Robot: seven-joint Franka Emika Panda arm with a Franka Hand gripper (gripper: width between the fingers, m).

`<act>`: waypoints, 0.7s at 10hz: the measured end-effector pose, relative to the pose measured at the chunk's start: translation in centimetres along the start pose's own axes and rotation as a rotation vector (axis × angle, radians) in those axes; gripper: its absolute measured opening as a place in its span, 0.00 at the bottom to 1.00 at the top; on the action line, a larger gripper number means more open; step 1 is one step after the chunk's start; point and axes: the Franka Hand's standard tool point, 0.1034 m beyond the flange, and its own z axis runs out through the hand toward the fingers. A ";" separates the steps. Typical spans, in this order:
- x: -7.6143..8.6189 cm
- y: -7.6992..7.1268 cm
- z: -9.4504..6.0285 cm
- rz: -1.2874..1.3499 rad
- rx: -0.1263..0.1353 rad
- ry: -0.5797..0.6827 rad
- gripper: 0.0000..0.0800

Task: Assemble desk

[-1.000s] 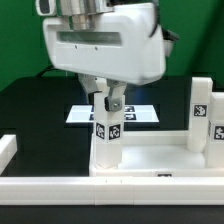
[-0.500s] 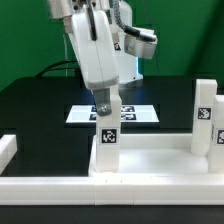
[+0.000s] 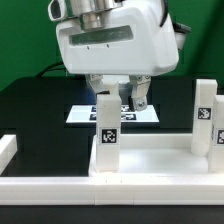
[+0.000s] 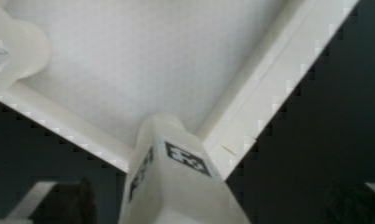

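Arm pose: wrist housing fills the upper middle of the exterior view, pointing straight down; gripper hangs above the desk top's near-left corner.
Fingers: one finger shows dark and separate, just to the exterior view's right of the left leg's top; the other sits behind or at the leg's top edge.
Grip state: jaws look spread, not clamped on the leg; whether the hidden finger touches the leg, cannot tell.
Desk top: white rimmed tray, lying along the near edge of the black table, in front of the arm.
Left leg: white block with tag, standing upright in the tray's left corner.
Right legs: tagged blocks upright at the tray's right end, well apart from the gripper.
Marker board: flat on the table beyond the tray, partly hidden by the gripper.
Exterior view only: the legs, arm housing, table, green backdrop.
Wrist view only: looks straight down on the leg, its tag visible, seated where two rim walls of the tray meet; dark table outside the rim.
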 end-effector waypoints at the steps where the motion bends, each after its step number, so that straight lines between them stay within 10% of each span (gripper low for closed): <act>1: 0.1 0.1 0.1 -0.088 -0.001 0.000 0.81; 7: 0.5 1.1 0.9 -0.777 -0.073 -0.048 0.81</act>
